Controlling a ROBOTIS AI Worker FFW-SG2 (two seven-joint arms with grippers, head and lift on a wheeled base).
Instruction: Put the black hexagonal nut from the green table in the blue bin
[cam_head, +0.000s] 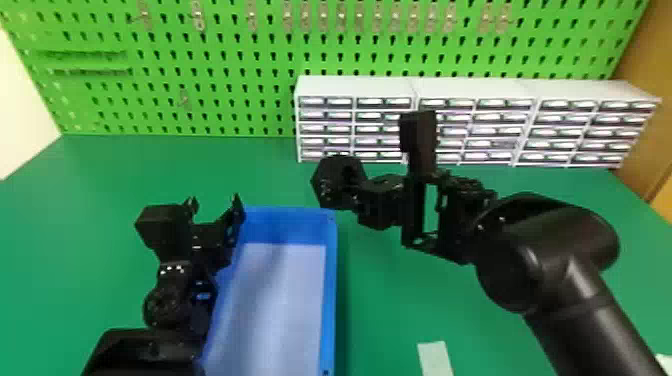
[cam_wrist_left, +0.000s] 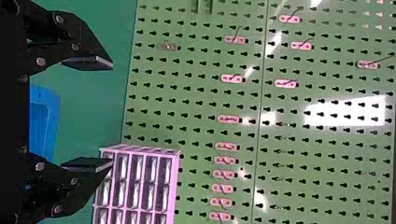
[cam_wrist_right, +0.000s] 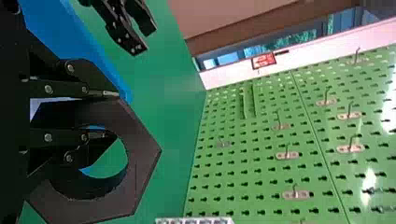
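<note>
Item: black hexagonal nut (cam_head: 327, 182), in the grasp of the right gripper (cam_wrist_right: 115, 115), just beyond the far right corner of the blue bin (cam_head: 330, 280) and apparently above the green table (cam_head: 385, 310). The tool's fingers are closed on one wall of the ring, one inside the hole, one outside. The left gripper (cam_head: 215, 202) stands spread at the bin's left side, holding nothing.

Judged step: transfer, with placement outstanding. Recommended: bring the nut left and nearer, high enough to pass the rim, until the whole ring is over the bin floor. Keep the hold firm; gripped at one side, the nut may pivot. Stay right of the other gripper. Lower before release, part the fingers modestly, then draw straight back so the inner finger leaves the hole without dragging the nut.
</note>
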